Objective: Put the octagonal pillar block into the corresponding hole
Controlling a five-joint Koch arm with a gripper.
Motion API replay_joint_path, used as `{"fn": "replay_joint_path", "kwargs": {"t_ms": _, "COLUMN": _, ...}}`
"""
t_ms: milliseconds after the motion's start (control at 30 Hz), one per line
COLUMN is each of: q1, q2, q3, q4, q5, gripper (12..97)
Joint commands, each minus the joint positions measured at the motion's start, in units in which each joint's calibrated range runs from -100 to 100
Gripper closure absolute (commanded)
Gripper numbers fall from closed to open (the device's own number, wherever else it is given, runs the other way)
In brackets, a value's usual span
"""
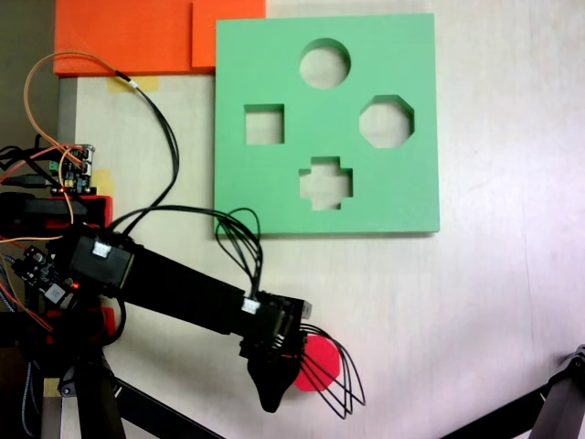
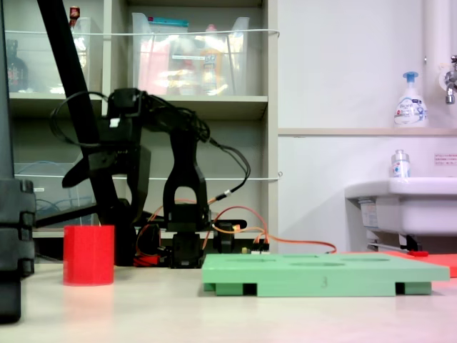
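Note:
The red octagonal pillar block stands on the table near the front edge, partly covered by the arm; in a fixed view the block rests upright on the table. My gripper hovers over its left side. From the side the gripper sits above the block with its jaws spread, one pointing sideways and one pointing down, and nothing is held. The eight-sided hole lies on the right side of the green foam board, far from the block.
The board also has a round, a square and a cross-shaped cutout. Orange foam sheets lie at the back left. Loose black cables loop beside the block. A tripod leg crosses the front right corner.

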Motion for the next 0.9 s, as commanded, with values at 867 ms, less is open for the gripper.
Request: {"fn": "replay_joint_path", "kwargs": {"t_ms": 867, "q1": -1.86, "q2": 25.81, "q3": 13.36, "q4": -0.14, "q5": -5.27, "gripper": 19.6}}
